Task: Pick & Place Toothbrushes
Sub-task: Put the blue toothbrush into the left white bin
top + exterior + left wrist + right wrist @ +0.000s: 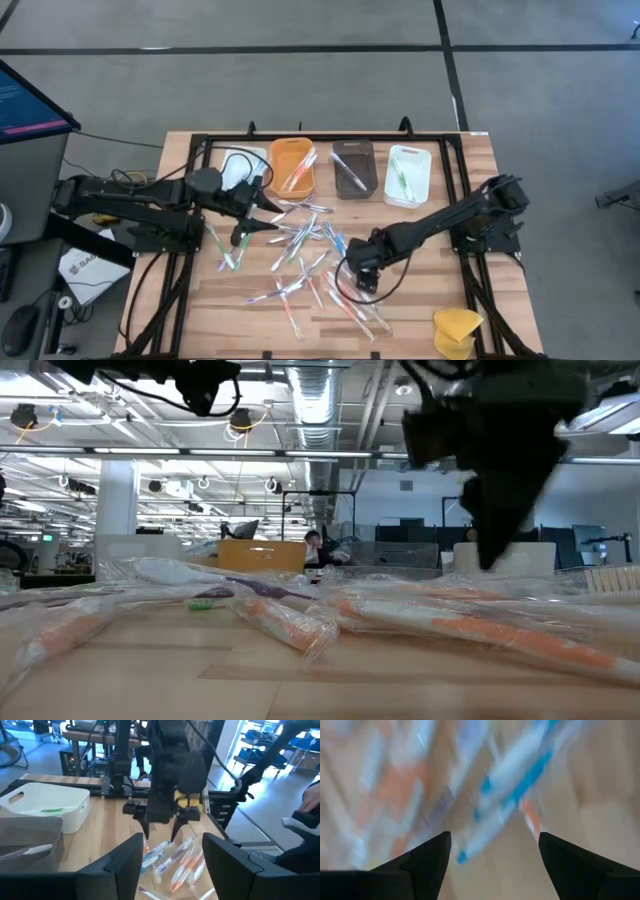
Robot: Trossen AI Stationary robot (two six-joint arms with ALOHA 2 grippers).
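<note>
The right gripper (362, 282) hangs low over the toothbrushes (300, 250), slim plastic-wrapped sticks strewn across the slatted wooden table (200, 300); its dark tapered fingers (420, 860) are spread wide, holding nothing; the left gripper (240, 238) hovers over the pile's other edge, fingers parted and empty.

My table (200, 310) is light wooden planks with a black frame round it. Toothbrushes (300, 245) in clear wrappers lie scattered across its middle, with blue, green, orange-pink and whitish handles, many crossing each other. Along the far edge sit four small trays in a row: a white tray (236, 166), an orange tray (291, 165), a brown tray (352, 170) and another white tray (407, 174). A yellow sponge-like lump (456, 331) rests at the near right corner
</note>
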